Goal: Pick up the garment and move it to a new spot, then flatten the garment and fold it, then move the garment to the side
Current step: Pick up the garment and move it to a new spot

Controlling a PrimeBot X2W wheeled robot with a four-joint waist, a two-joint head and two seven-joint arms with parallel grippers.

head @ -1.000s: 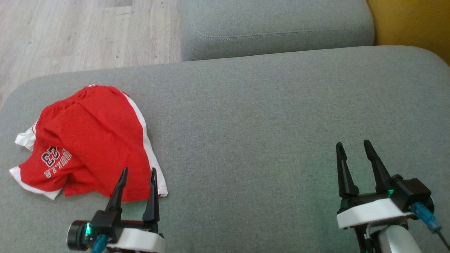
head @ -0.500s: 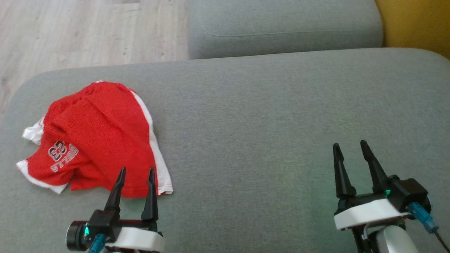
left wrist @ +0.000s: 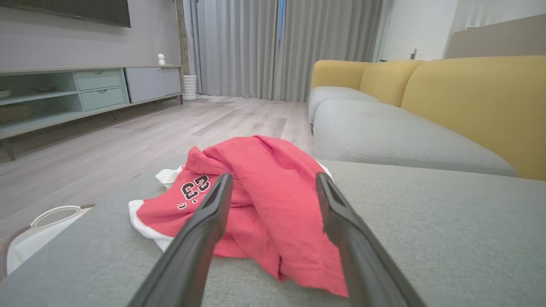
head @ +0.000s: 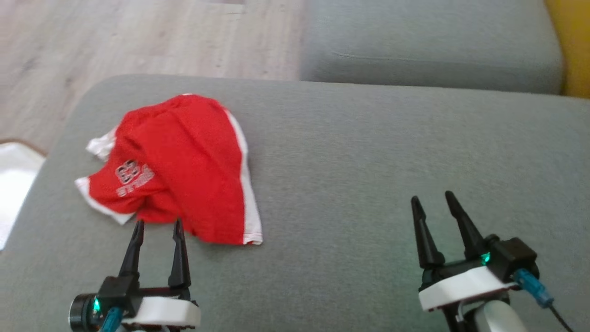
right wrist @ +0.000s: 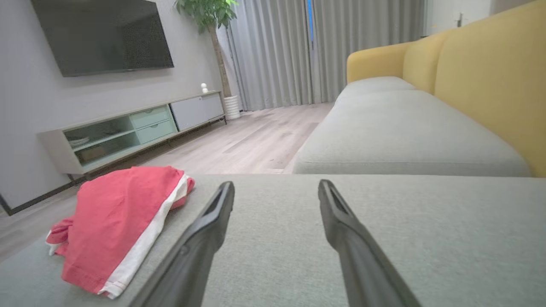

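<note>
Crumpled red mesh garment with white trim (head: 184,161) lies on the grey fabric sofa cushion (head: 368,161), just ahead of the left hand (head: 157,222), whose fingers are spread and empty. The right hand (head: 431,196), likewise spread, sits well apart.

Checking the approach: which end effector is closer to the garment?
The left end effector, pointing at the near edge of the garment; the right end effector is over bare cushion.
</note>
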